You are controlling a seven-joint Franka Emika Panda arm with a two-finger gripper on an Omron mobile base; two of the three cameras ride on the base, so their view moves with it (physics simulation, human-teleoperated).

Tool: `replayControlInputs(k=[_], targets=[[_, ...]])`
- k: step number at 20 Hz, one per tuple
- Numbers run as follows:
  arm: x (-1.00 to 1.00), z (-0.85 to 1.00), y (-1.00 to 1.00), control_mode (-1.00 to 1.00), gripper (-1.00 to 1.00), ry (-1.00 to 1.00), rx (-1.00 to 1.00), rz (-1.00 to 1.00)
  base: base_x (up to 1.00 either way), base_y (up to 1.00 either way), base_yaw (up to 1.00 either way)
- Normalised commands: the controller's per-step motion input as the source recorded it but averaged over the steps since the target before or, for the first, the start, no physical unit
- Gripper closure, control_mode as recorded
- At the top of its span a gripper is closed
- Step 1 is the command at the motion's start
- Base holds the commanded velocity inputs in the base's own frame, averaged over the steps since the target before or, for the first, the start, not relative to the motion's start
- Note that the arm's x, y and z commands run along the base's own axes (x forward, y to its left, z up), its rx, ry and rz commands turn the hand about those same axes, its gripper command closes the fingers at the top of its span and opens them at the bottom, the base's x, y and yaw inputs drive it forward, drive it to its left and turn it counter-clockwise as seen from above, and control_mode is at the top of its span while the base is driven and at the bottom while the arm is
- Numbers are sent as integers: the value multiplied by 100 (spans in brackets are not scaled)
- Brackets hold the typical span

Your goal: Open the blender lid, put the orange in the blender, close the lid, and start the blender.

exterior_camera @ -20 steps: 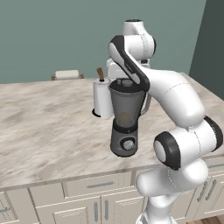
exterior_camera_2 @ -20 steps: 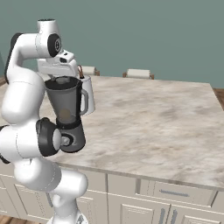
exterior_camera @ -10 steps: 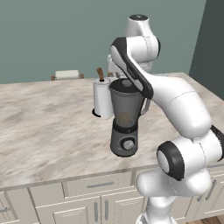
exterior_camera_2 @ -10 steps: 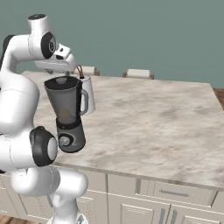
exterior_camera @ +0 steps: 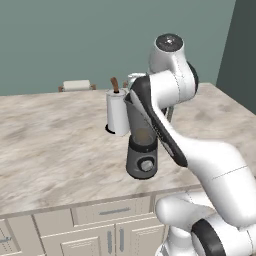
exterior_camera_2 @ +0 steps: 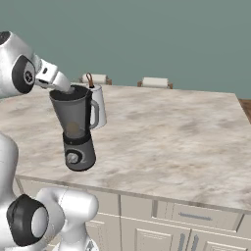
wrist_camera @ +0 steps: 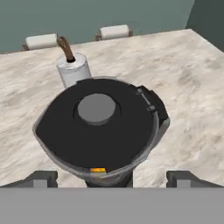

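Hovering spread wide, hand [wrist_camera: 112,178] just above the blender lid [wrist_camera: 97,123], seated on the blender [exterior_camera: 142,145] near the counter [exterior_camera_2: 162,137] front edge; orange [wrist_camera: 98,170] glimpsed inside. Judging next: lowering clear of the jar, reaching the silver knob [exterior_camera: 146,165], turning squarely.

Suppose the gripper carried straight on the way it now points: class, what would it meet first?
Most likely the blender lid, seated on the blender jar. The open gripper looks down on it from above, fingers spread either side. How far above it hangs is unclear.
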Motion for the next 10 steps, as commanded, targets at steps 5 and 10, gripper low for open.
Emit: replayControlInputs(k=[5,10], targets=[[-88,-60,0,-100,-100,-29,-9,-20,0,0,0],[-66,-49,0,-100,-100,-30,-10,-23,0,0,0]])
